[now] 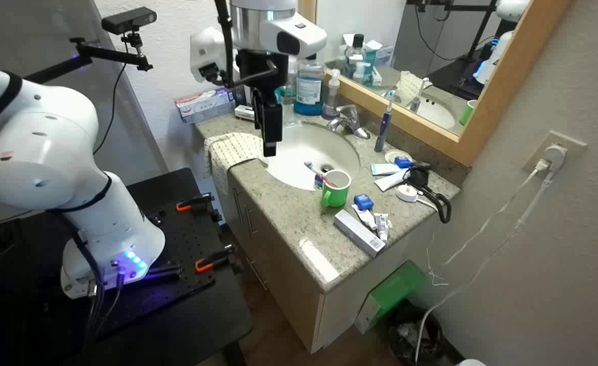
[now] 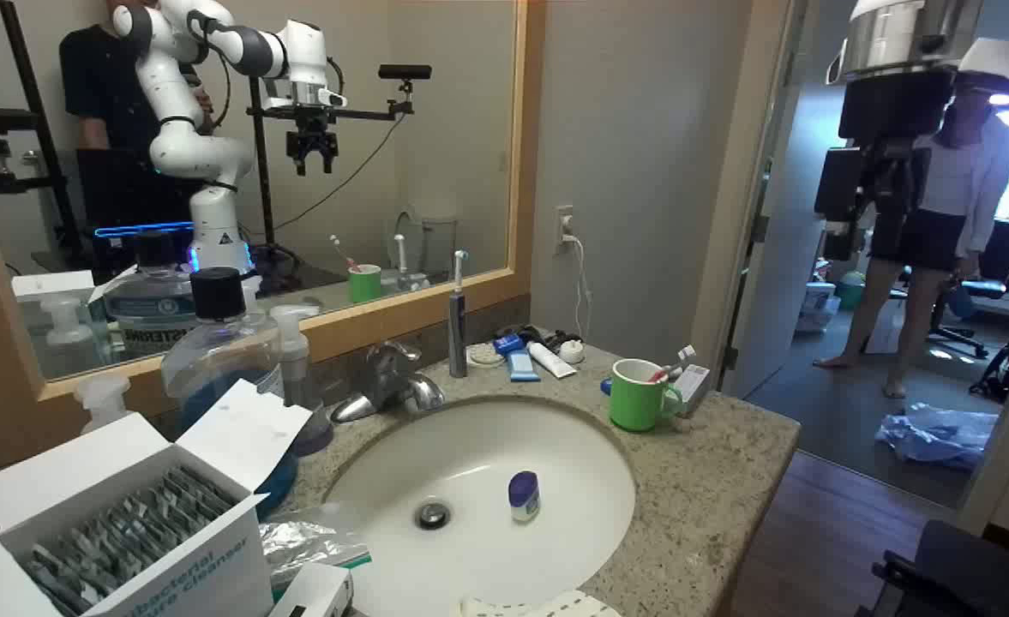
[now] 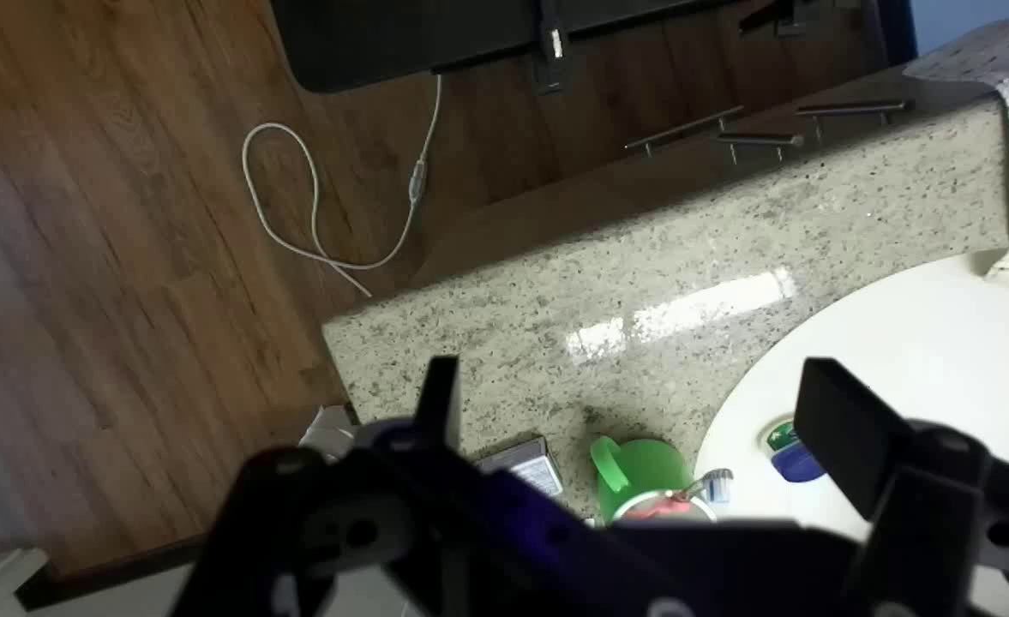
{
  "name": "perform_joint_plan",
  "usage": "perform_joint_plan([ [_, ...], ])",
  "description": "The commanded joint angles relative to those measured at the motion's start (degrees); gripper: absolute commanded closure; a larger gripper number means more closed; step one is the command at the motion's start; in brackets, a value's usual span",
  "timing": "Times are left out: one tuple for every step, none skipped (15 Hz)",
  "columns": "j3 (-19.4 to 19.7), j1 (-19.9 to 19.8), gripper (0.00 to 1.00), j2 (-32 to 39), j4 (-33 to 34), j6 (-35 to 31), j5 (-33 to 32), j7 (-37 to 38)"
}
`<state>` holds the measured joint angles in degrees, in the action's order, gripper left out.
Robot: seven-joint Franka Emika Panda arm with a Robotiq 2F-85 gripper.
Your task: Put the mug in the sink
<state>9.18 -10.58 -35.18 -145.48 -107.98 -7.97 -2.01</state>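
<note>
The green mug [image 1: 333, 196] stands upright on the counter beside the sink's rim, with a red and white toothbrush leaning out of it. It also shows in an exterior view [image 2: 634, 408] and, partly covered by the gripper, in the wrist view [image 3: 648, 463]. The white oval sink [image 1: 304, 145] is set in the counter; its bowl also shows in an exterior view [image 2: 573, 463] and in the wrist view [image 3: 941, 334]. A small purple-capped container [image 2: 523, 495] lies in the bowl. My gripper [image 1: 271, 145] hangs well above the counter and sink, its fingers wide apart and empty in the wrist view [image 3: 633, 377].
A chrome faucet [image 1: 348, 121] and an electric toothbrush [image 1: 384, 124] stand behind the sink. A grey box [image 1: 359, 234] and small tubes lie near the mug. A cloth [image 1: 235, 150] drapes over the counter's edge. Bottles [image 1: 309, 89] and an open wipes box [image 2: 153, 531] stand beside the sink.
</note>
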Motion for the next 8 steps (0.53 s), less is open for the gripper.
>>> perform_joint_plan([
  [0.0,0.0,0.0,0.0,0.1,0.1,0.0,0.0],
  [0.0,0.0,0.0,0.0,0.1,0.1,0.0,0.0],
  [0.0,0.0,0.0,0.0,0.1,0.1,0.0,0.0],
  [0.0,0.0,0.0,0.0,0.1,0.1,0.0,0.0],
  [0.0,0.0,0.0,-0.3,-0.1,-0.1,-0.2,-0.6],
  [0.1,0.1,0.0,-0.7,-0.2,0.1,-0.7,-1.5],
  [0.2,0.3,0.0,-0.6,0.0,0.2,-1.3,-3.0],
  [0.3,0.6,0.0,-0.3,0.2,0.3,-1.7,-4.6],
])
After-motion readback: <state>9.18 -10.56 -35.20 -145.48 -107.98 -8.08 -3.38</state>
